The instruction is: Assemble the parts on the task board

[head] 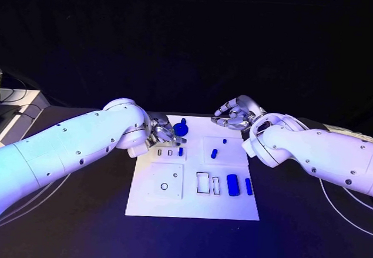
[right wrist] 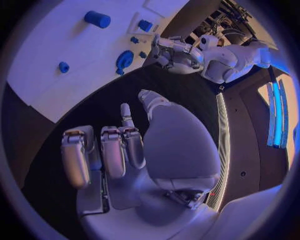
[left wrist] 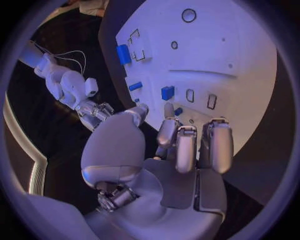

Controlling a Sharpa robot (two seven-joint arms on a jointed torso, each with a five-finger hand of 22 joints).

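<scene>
Several small blue parts are seen on the white task board (head: pixel 148 206), which lies flat in the middle of the black table (head: pixel 315 243). A round blue part (head: pixel 180 128) sits at the board's top edge, just beside the left hand (head: pixel 163 132). A tiny blue part (head: pixel 181 151) stands a little below it. Two more small blue parts (head: pixel 214 153) are found in the upper right of the board. A thick blue cylinder (head: pixel 232 184) and a thin blue bar (head: pixel 249 186) lie side by side near the board's right edge, next to some empty cut-out slots (head: pixel 202 182). A plain round hole (head: pixel 165 186) is marked in the lower left of the board.

The left hand is placed at the board's upper left corner, with its fingers curled in; nothing can be seen held in it. The right hand (head: pixel 235 115) is kept off the board's top right corner, over bare table, with its fingers curled in and nothing grasped.

Bare board is left open along the bottom edge. Wide black table is left open below the board and on both sides under the arms.
</scene>
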